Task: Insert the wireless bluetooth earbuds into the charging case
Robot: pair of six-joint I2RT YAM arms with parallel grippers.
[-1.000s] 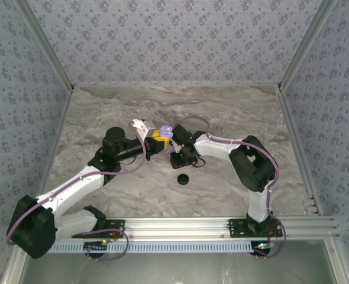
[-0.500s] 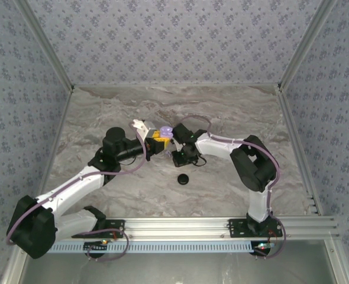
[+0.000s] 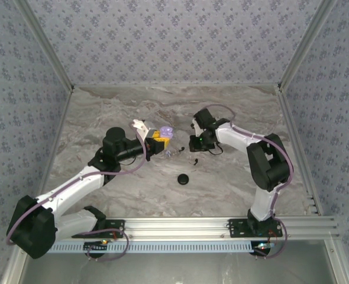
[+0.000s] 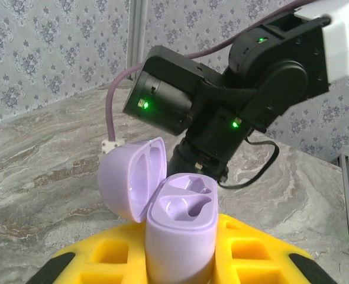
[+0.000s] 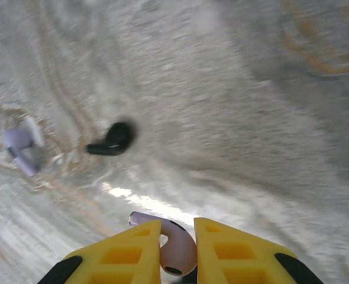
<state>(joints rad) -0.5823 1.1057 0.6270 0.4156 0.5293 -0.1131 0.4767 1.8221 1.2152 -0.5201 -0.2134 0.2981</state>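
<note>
Grey-veined marble table, boxed in by blue floral wallpaper on three sides.

At left, seen from above: left gripper, yellow-fingered, clamped on the lavender charging case. From the left wrist camera, same grip up close: case upright between the yellow fingers, lid hinged open toward the left, two moulded wells showing bare lavender plastic. Behind the case, black wrist housing of the right arm, green lights lit.

Just below the case in the overhead view, tiny on the marble: loose lavender earbud, then black earbud near it, the two apart. Nearer the arm bases, between them, a round black disc, lying flat, well clear of both grippers.

Further right: right gripper, pointing down over the table close to the black earbud. From the right wrist camera: yellow fingers pressed together on a lavender earbud, rounded body pinched between them, pale tip poking out at the left. Below, on blurred marble: loose lavender earbud at far left, black earbud beside it, neither touching the other.
</note>
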